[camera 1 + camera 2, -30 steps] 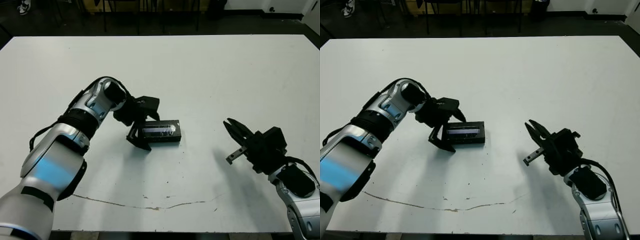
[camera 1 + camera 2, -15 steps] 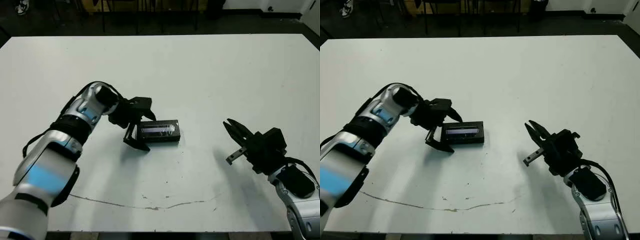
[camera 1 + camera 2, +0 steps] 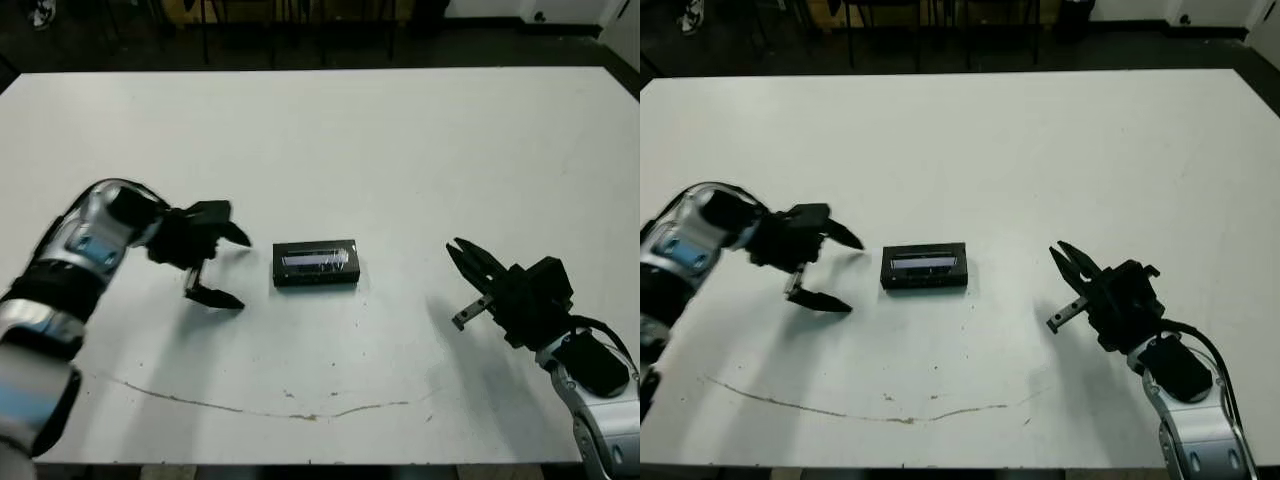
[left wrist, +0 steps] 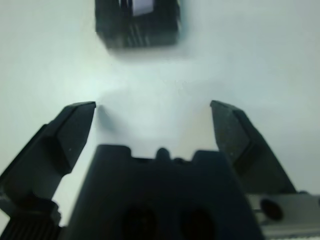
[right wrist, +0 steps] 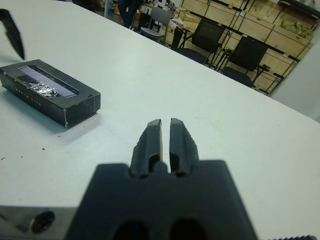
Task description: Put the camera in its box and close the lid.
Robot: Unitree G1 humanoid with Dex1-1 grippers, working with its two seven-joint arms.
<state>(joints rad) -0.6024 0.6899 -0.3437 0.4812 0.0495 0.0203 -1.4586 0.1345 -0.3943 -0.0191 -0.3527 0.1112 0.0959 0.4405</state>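
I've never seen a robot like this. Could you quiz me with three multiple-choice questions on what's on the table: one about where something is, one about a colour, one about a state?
1. Where does the small black rectangular box lie?
A. between the two end effectors
B. at the table's far edge
C. inside the right end effector

2. What colour is the table?
A. grey
B. white
C. brown

3. How are the left end effector's fingers?
A. shut on the box
B. shut on nothing
C. spread open, holding nothing

Answers: 1 A, the box sits on the table with the left end effector on one side and the right end effector on the other. 2 B, its top is plain white. 3 C, its wrist view shows two fingers wide apart, short of the box.
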